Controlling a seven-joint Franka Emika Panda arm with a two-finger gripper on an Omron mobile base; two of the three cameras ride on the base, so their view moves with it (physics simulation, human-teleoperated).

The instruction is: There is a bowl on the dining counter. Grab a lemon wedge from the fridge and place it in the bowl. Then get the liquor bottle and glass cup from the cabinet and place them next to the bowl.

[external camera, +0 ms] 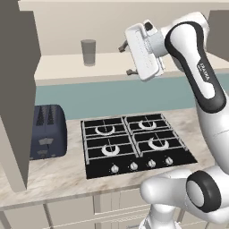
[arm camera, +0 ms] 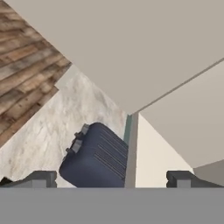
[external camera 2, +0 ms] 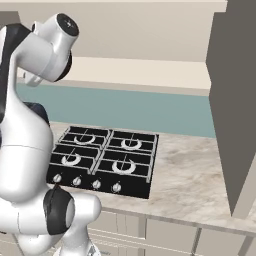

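Note:
The glass cup [external camera: 88, 52], a grey translucent tumbler, stands upright on the beige shelf [external camera: 62, 67] of the open cabinet [external camera: 18, 89]. My gripper [external camera: 126, 58] hovers at shelf height to the right of the cup, well apart from it. Its jaws are open with nothing between them. In the hand view the gripper [arm camera: 111, 178] looks down past a cream cabinet panel [arm camera: 144, 48] onto the counter below. The liquor bottle, bowl, lemon wedge, fridge and dining counter are out of view.
A black four-burner hob [external camera: 134, 143] [external camera 2: 105, 160] lies in the marbled counter under the arm. A dark blue toaster [external camera: 47, 132] [arm camera: 96, 157] stands to its left. Open cabinet doors flank the shelf on the left [external camera: 15, 112] and right [external camera 2: 232, 100].

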